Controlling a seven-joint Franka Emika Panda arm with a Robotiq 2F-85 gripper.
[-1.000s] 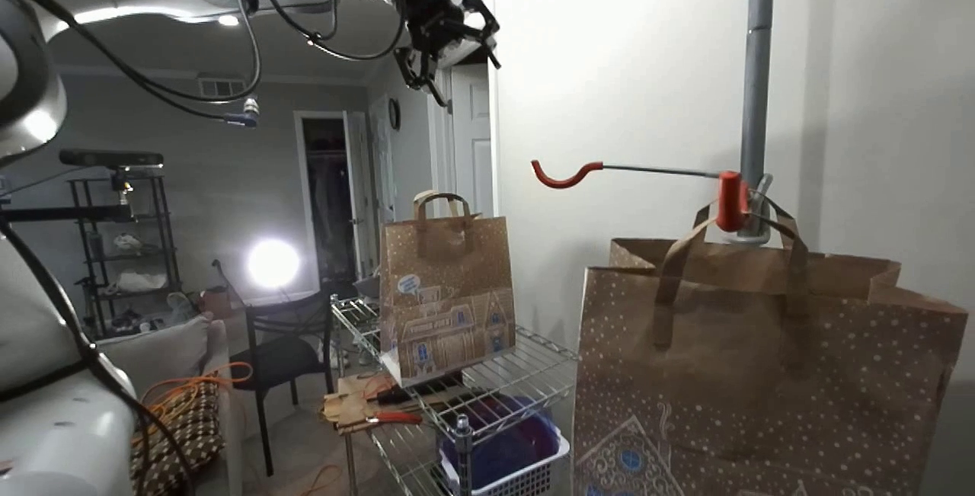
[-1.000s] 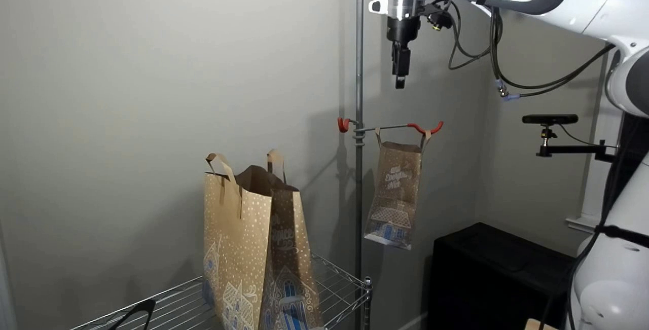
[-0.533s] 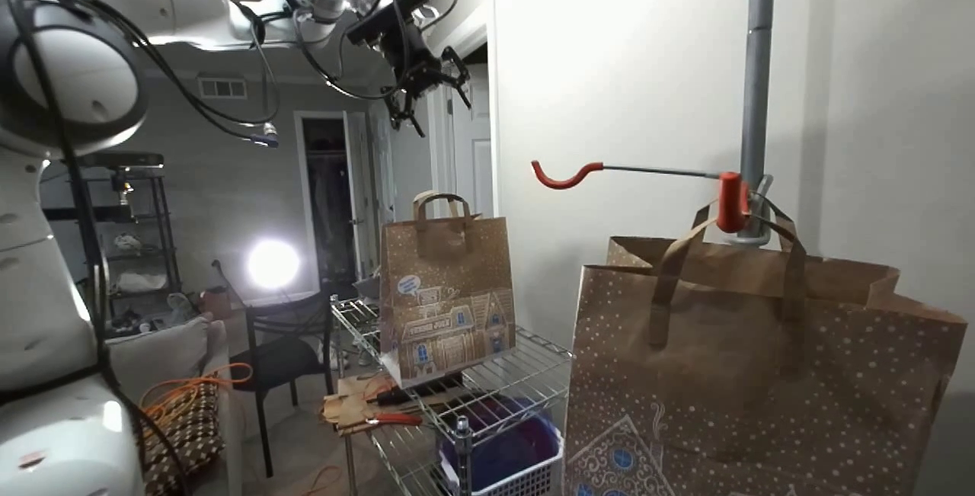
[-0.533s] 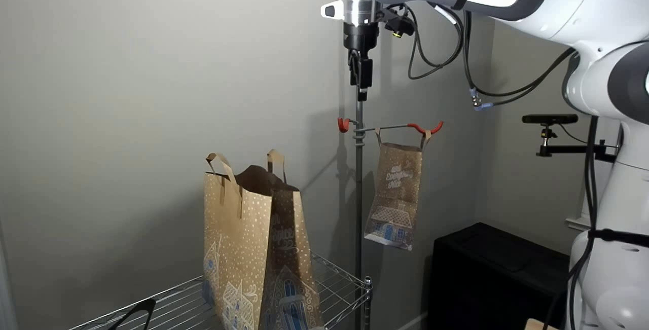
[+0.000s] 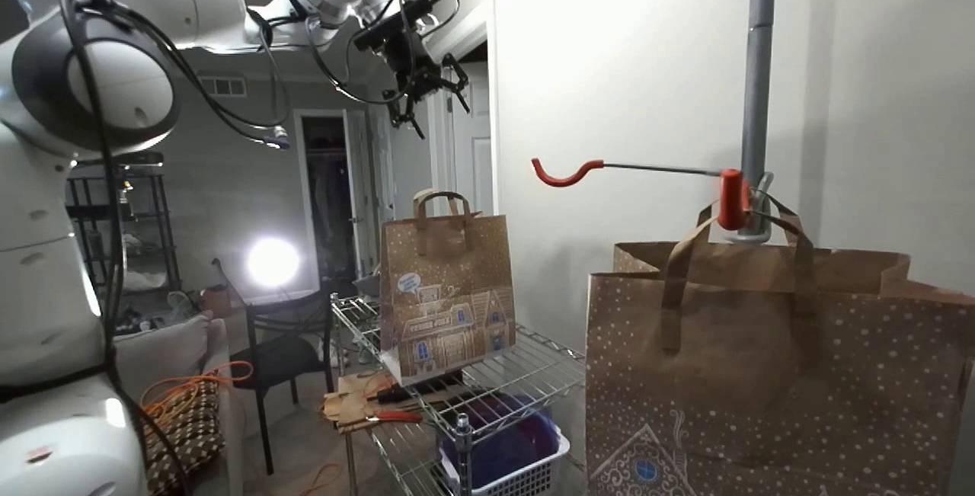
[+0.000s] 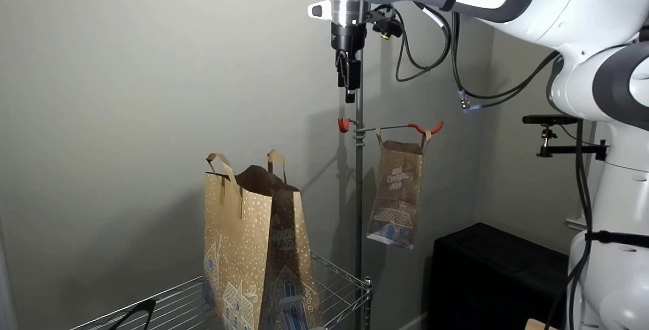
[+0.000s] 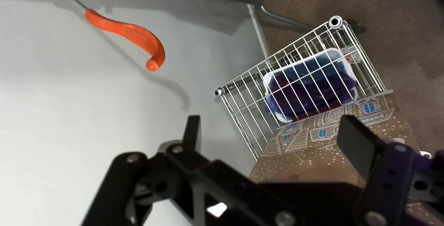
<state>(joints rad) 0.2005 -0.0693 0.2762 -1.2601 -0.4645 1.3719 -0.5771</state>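
In an exterior view: one black two-finger gripper (image 5: 444, 123), jaws wide, nothing held, above and apart from the handles (image 5: 420, 222) of a printed brown paper grocery bag (image 5: 449, 313); this bag upright on a chrome wire shelf rack (image 5: 463, 435), a white plastic basket (image 5: 533, 473) on a tier below; to the side, a bare red-tipped hook (image 5: 564, 178) and a second grocery bag (image 5: 762, 389), hung by its straps beside a grey metal pole (image 5: 756, 77). Judged handling: thin paper straps call for a slow, straight descent with the jaws at full spread. In an exterior view: the gripper (image 6: 350, 98), edge-on, pointing down, high up near the pole (image 6: 359, 183) and, as pictured, off to one side of the standing bag (image 6: 241, 228); its two handles upright, one each side of the mouth, so a level move across before lowering looks the safer order, jaws straddling a strap and not the paper rim. In the wrist view: fingers (image 7: 353, 142) far apart; the standing bag (image 7: 308, 167) below and partly between them, its handles not made out; the red-tipped hook (image 7: 138, 40) off beyond one finger, depth unclear, worth a generous margin; alignment best checked here before any closing.
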